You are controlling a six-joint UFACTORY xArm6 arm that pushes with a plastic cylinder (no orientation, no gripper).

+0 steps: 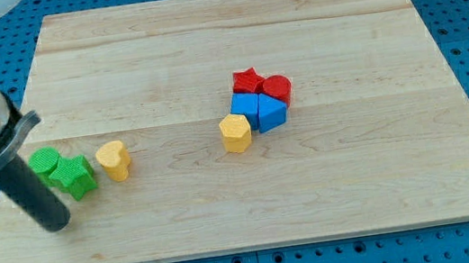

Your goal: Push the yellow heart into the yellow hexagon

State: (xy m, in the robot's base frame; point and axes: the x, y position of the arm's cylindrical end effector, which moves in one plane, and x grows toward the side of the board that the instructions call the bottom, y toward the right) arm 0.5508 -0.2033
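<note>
The yellow heart (pixel 114 159) lies on the wooden board (pixel 253 202) at the view's left. The yellow hexagon (pixel 236 133) sits near the middle, well to the heart's right, touching the blue blocks. My tip (pixel 57 224) rests on the board at the lower left, below and left of the heart, just below the green blocks. The rod slants up to the view's left edge.
A green star (pixel 74 176) and another green block (pixel 43 163) sit just left of the heart. Two blue blocks (pixel 259 109), a red star (pixel 247 81) and a red round block (pixel 277 88) cluster right of the hexagon.
</note>
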